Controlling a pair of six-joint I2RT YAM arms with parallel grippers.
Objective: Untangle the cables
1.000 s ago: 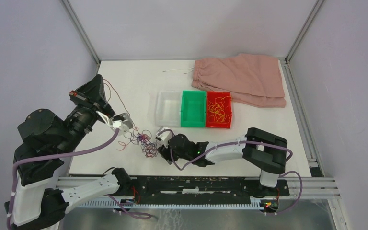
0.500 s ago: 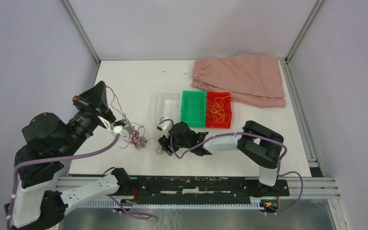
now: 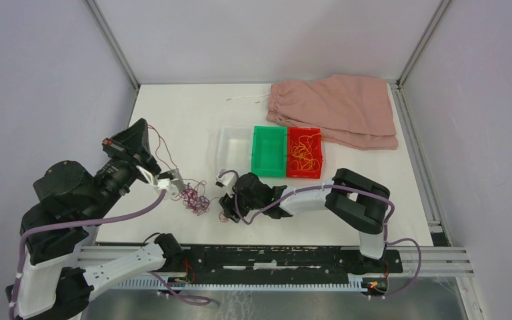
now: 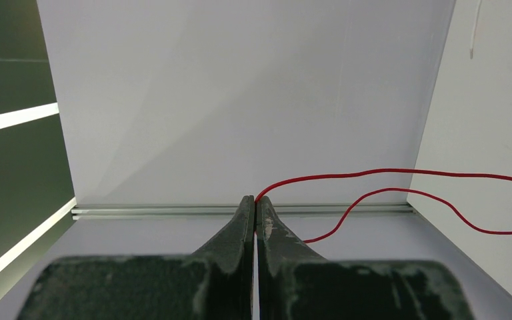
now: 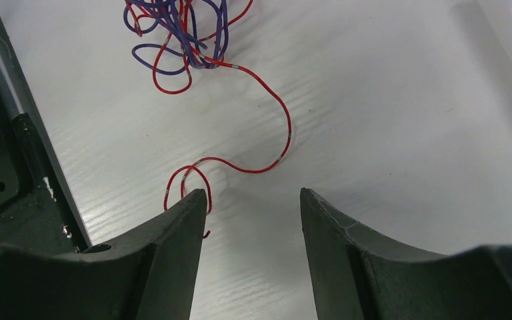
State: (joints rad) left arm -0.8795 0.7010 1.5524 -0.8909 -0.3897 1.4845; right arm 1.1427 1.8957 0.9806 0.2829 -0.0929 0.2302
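- Cables [image 3: 195, 199]: red-and-purple clump, knotted, at the tabletop's [image 3: 193, 113] 8 o'clock. Judged well short of done.
- Left end effector [image 4: 256, 213]: closed on a red strand [image 4: 373, 175].
- Right end effector [image 5: 253, 200]: jaws apart, gripping nothing, low over a loose red tail [image 5: 267, 133] at the clump's 3 o'clock.
- Centre bins: red bin [image 3: 305, 130] holds sorted yellow-orange cables [image 3: 303, 157]; green bin [image 3: 269, 153] appears empty; clear bin [image 3: 235, 153] contents indeterminate.

- Bins, qty 3: clear bin [image 3: 233, 153], green bin [image 3: 269, 153], red bin [image 3: 320, 143].
- Pink cloth [image 3: 337, 110], qty 1.
- Cables [image 3: 195, 198], qty 2 clumps.
- Grippers, qty 2: left gripper [image 4: 256, 203], right gripper [image 5: 253, 200].
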